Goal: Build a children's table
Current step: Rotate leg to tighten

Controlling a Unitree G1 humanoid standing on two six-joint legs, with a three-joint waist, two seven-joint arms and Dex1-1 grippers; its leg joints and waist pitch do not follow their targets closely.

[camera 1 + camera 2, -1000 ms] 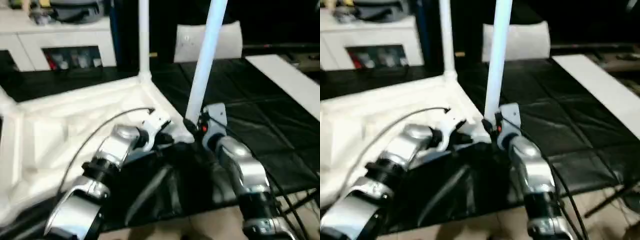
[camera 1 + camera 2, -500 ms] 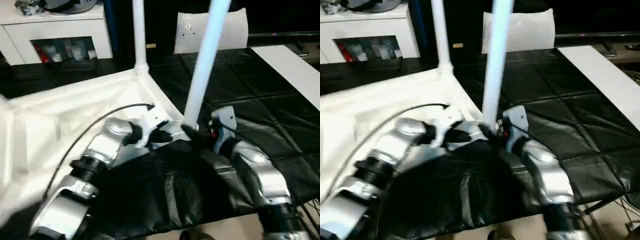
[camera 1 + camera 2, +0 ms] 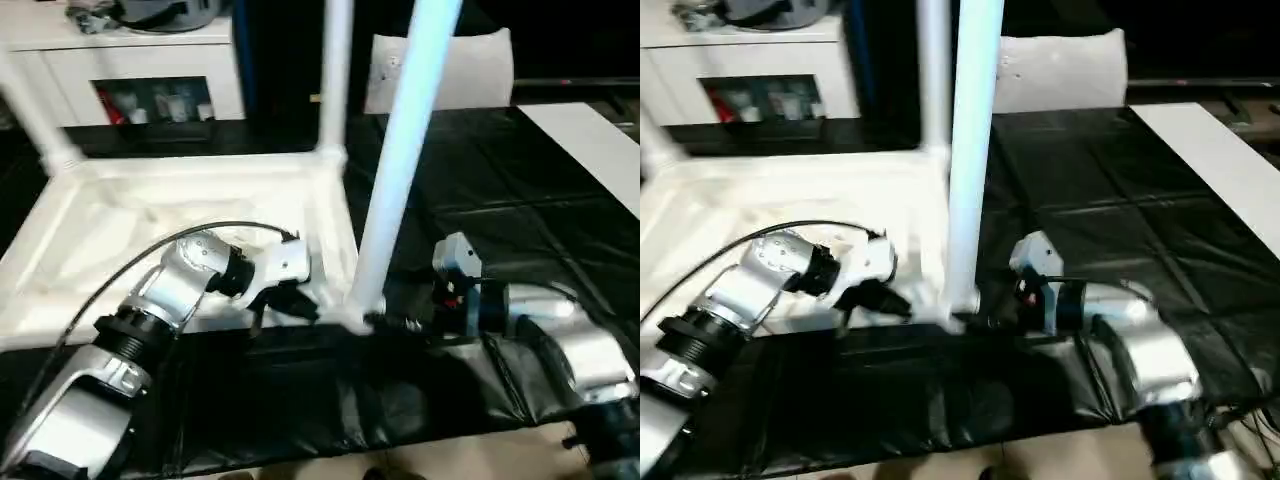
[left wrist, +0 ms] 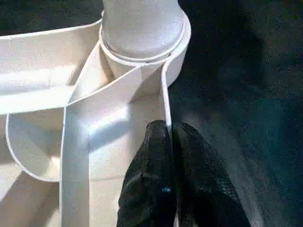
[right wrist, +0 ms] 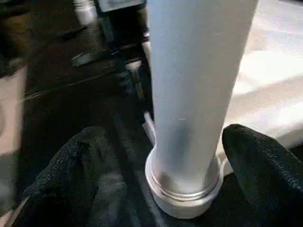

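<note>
Black sheeting covered the big table (image 3: 560, 230) you worked over, and a white cabinet (image 3: 140, 75) with shelves stood beyond it. White plastic, the children's table (image 3: 150, 230) lay upside down on the left half of that black surface, ribbed underside up. You could see three legs standing in its corner sockets: a far left leg (image 3: 35, 120), a far leg (image 3: 334, 80), and the near leg (image 3: 400, 170) at the corner closest to you, rising out of the top of the head views.

Your left gripper (image 4: 168, 137) sat at the tabletop's near edge just beside that near corner; its jaws were closed on the thin white rim wall below the socket (image 4: 175, 52), with the wall between them.

Your right gripper (image 5: 187, 156) lay low on the black cover on the other side of the near leg. Its jaws stood wide, one finger (image 5: 71, 165) on each side of the leg's base, clear of the plastic
</note>
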